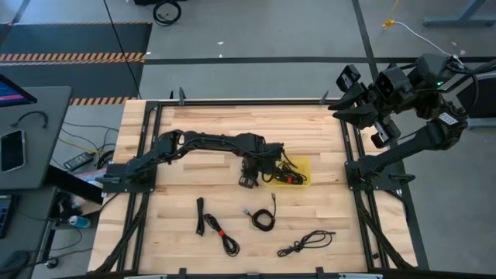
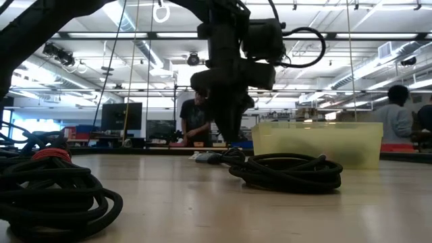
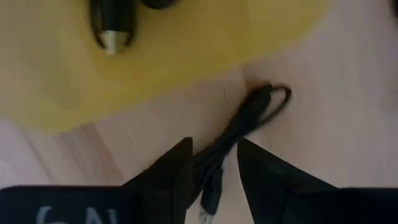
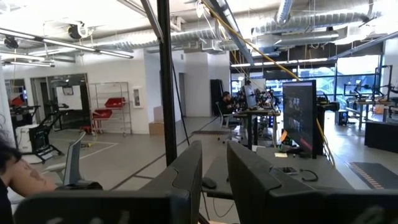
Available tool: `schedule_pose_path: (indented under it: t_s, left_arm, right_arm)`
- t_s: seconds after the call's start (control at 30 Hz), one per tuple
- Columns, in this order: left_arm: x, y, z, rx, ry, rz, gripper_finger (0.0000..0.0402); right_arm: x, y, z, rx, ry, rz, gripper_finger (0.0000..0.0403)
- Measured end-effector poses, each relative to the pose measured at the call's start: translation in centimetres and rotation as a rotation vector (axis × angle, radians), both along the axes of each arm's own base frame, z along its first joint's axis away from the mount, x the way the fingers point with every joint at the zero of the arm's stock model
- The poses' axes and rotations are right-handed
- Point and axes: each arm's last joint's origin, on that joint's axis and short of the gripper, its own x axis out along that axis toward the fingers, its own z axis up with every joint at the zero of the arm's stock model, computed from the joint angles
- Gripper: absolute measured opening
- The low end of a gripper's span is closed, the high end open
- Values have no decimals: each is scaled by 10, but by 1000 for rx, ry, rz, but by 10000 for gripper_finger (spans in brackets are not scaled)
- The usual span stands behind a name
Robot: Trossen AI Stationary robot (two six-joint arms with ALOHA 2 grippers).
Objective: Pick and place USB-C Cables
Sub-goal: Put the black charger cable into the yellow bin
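- Readable writing: none that can be made out; pale letters on the left wrist's housing are cut off at the edge and do not read as a word.
- Cables lying free on the wooden table (image 1: 318, 132), counted from above: four. One long one with a small red tie (image 1: 214, 226) lies toward the front left, a short straight one lies beside it, a small coil (image 1: 263, 218) sits in the middle, and a loose tangled one (image 1: 307, 242) is toward the front right.
- One shallow yellow tray (image 1: 304, 167) stands near the table's middle with at least one more black cable (image 1: 288, 172) in it; how many are inside cannot be told.
- One further thin black cable (image 3: 249, 115) lies on the wood just beside the tray's edge, running between the fingers of the left claw (image 3: 214, 163).
- The left claw is low over the table at the tray's left side, fingers slightly apart with that cable passing through the gap; whether they squeeze it cannot be told.
- The right claw (image 4: 214, 168) is raised off the table's far right corner, facing the room, fingers a little apart and holding nothing.
- Two people show at benches beyond the table.
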Motion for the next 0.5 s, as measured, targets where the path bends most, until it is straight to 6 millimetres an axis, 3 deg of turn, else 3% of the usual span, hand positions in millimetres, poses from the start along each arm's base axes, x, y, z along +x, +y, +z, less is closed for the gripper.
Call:
schedule_pose_path:
  t_s: [0.23, 0.5]
  left_arm:
    - [-1, -19, 0, 20, 3, -174, 151]
    - [-2, -11, -5, 36, 10, -172, 191]
  right_arm:
    - [0, 0, 0, 0, 0, 0, 81]
    - [0, 0, 0, 0, 0, 0, 81]
